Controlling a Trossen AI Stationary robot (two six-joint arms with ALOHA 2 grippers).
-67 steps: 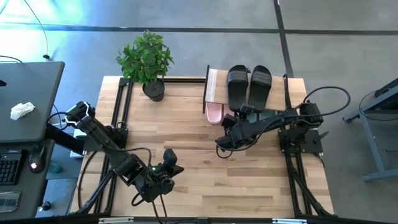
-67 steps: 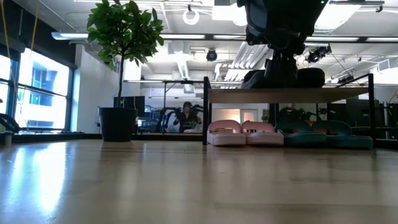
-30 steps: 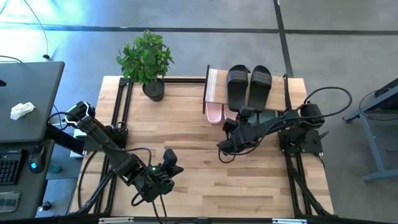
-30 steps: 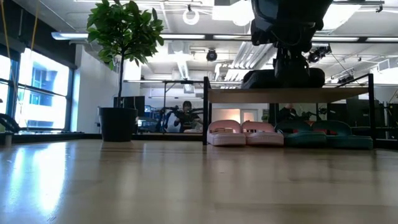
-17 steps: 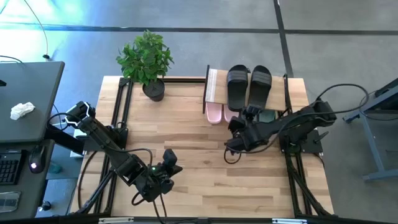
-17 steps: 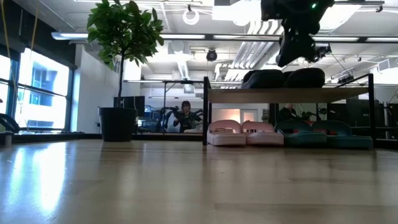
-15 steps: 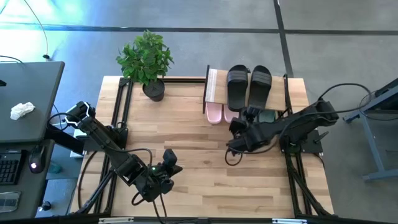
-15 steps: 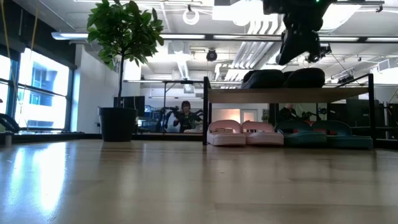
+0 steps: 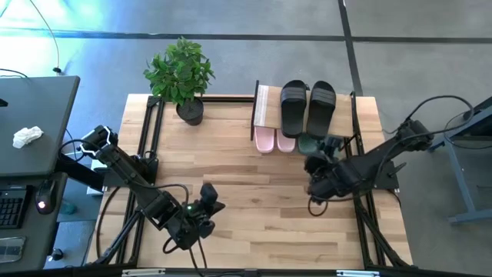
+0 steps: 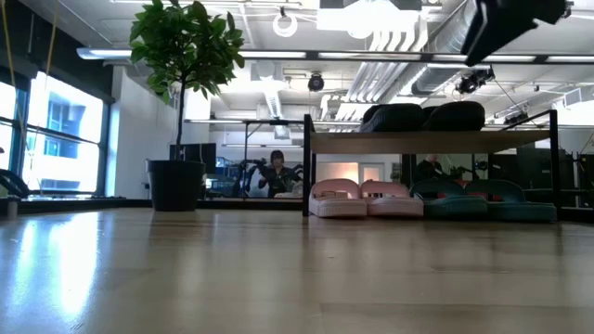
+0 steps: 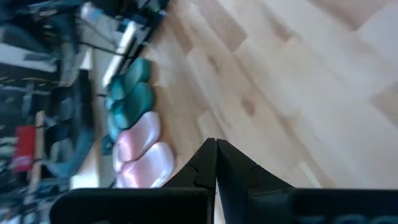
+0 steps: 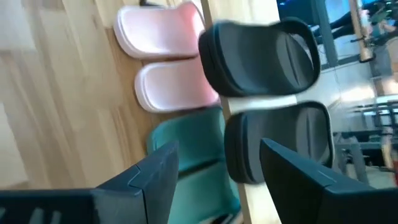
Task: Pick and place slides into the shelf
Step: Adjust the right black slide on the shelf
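Our right gripper (image 9: 314,185) is open and empty, near the black slides (image 9: 307,106) on the shelf (image 9: 263,105)

two dark jointed arms, looping black cables alongside; matte black angular fingers (image 12: 155,180); tiny green light glowing.

Shelf (image 10: 432,141), light board on black legs: two black slides (image 9: 307,107) side by side on top, two pink slides (image 10: 365,199) and two teal slides (image 10: 483,199) beneath on the table.
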